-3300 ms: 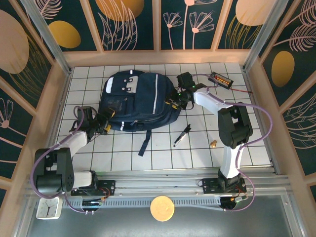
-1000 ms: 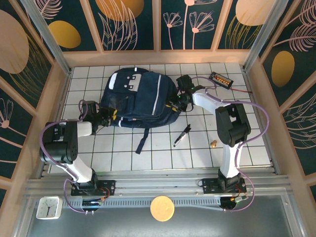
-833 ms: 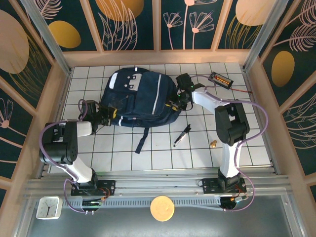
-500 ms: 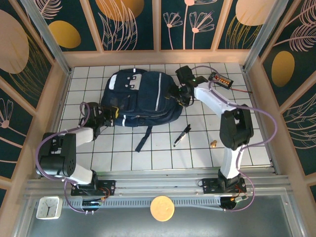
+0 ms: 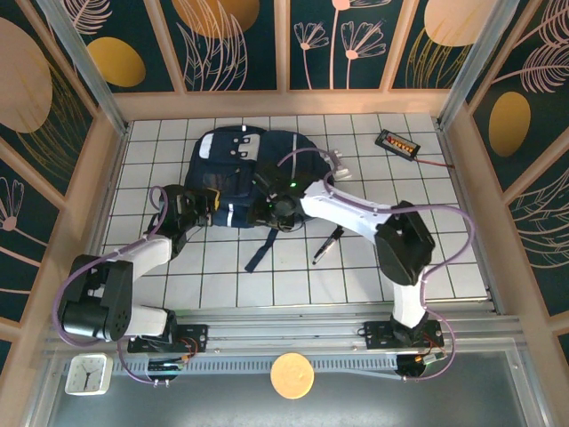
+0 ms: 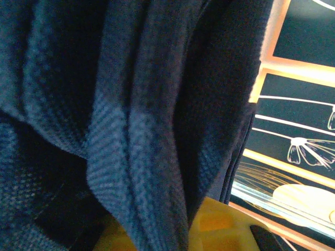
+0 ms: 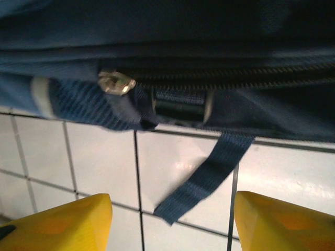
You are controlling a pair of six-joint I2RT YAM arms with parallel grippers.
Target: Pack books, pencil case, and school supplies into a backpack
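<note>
Left fingers [image 6: 220, 227] are pressed together, apparently pinching a fold of the backpack [image 5: 227, 169] at its left edge, in the upper middle of the table [image 5: 356, 277]. Right fingers [image 7: 63, 217] are spread above its strap [image 7: 204, 178] and zipper [image 7: 118, 82]. The pen [image 5: 326, 245] lies right of centre.

The left gripper [image 5: 200, 205] has its jaws pressed together, its arm reaching forward. The right gripper [image 7: 172, 215] points down with jaws spread wide, its arm stretched leftward.
</note>
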